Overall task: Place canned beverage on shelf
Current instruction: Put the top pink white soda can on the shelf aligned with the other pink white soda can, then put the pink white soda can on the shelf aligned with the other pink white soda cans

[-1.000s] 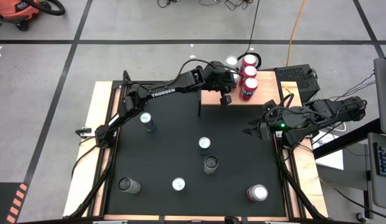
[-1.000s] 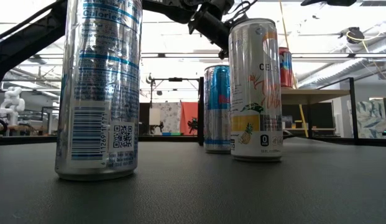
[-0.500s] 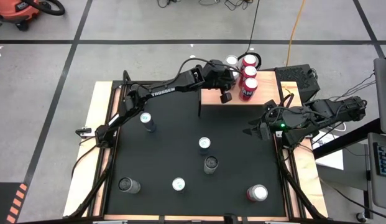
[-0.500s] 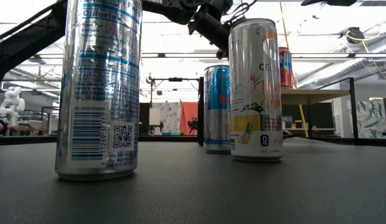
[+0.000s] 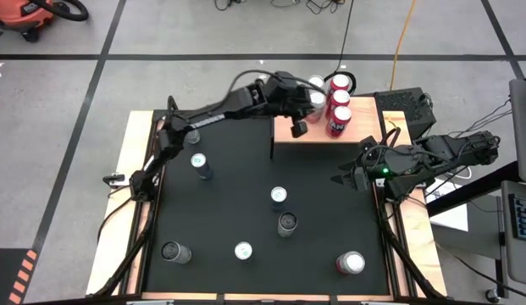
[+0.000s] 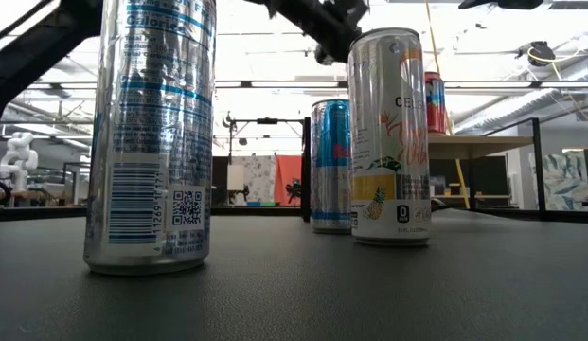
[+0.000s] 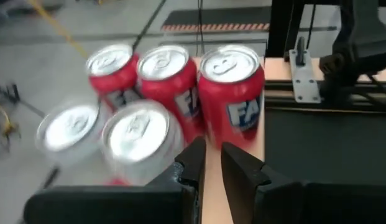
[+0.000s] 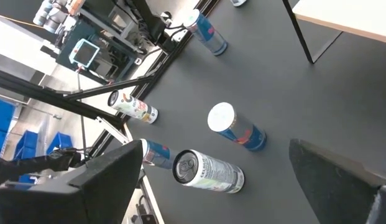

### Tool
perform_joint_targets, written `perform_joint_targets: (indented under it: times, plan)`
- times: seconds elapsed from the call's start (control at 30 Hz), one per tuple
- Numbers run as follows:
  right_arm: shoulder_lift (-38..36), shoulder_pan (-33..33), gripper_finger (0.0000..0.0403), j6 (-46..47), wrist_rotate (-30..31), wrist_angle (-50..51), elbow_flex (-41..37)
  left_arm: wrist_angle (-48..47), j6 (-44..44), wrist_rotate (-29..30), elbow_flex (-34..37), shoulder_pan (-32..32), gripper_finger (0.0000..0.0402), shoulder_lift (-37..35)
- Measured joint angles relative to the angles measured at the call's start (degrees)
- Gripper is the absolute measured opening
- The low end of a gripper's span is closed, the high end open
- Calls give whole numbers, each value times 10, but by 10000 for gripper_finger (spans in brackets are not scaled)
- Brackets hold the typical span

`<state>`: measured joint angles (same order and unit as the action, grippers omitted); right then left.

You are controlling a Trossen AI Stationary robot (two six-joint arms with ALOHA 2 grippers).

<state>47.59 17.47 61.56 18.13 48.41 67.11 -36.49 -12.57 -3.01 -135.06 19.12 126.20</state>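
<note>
1. Light-wood shelf (image 5: 357,127) on its black frame stands at the far right corner of the black bench (image 5: 229,212); every place below is taken from this shelf.
2. Red cans (image 5: 338,108) stand upright in a tight cluster from the shelf's far edge almost to its near edge, with silver-topped ones among them, as the left wrist view shows (image 7: 229,93).
3. The left end effector (image 5: 300,127) hangs over the shelf's near-left part, just beside the cluster, fingers nearly together and gripping nothing.
4. The right end effector (image 5: 341,180) waits off the shelf's near side, over the bench, jaws spread wide and empty.
5. The cans not yet shelved stand upright, long axis vertical, on the bench; the nearest (image 5: 279,197) lies toward the bench's middle from the shelf.
6. Judging by position, the right arm is somewhat nearer that can.
</note>
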Motion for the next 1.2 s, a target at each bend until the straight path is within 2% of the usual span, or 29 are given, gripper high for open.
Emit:
perform_joint_targets:
  times: [0.17,0.37,0.63,0.77,0.9,1.1,1.2]
  plan:
    - [0,0,384,-29,-6,0,0,-96,37,-46,0,5,54,-56]
    - [0,0,384,-94,-86,-1,0,-160,85,-113,0,-10,54,-106]
    - [17,17,380,-120,-252,2,0,-205,168,-117,1,-67,54,-129]
    - [50,56,362,-131,-316,3,0,-234,201,-117,1,-109,54,-127]
    - [84,104,338,-102,-361,-4,0,-251,213,-107,3,-151,54,-128]
    - [105,160,325,-22,-361,-8,0,-260,213,-55,3,-200,54,-128]
    - [105,185,325,28,-323,-18,0,-259,213,-51,3,-213,54,-128]
